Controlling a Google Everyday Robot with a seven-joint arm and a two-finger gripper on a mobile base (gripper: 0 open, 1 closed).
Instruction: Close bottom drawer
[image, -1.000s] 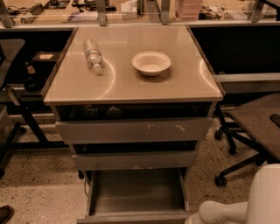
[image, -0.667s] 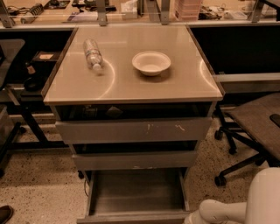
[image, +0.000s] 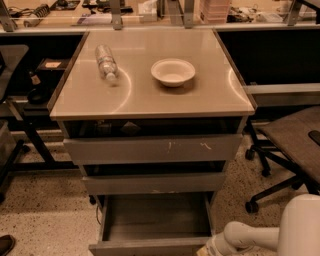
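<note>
The bottom drawer (image: 155, 220) is pulled far out at the bottom of the grey cabinet. Its deep grey tray looks empty, and its plain front (image: 150, 247) lies at the lower edge of the view. Above it are the middle drawer front (image: 155, 182) with a pale chip and the top drawer front (image: 152, 149) with white scratches, both slightly out. My white arm (image: 250, 235) comes in from the lower right. My gripper (image: 207, 249) is at the right end of the bottom drawer's front, mostly cut off by the view's edge.
On the cabinet top (image: 150, 95) lie a clear plastic bottle (image: 106, 62) and a white bowl (image: 173, 71). An office chair (image: 290, 150) stands to the right. A dark table frame (image: 25, 130) stands to the left. A shoe tip (image: 6, 244) is at the lower left.
</note>
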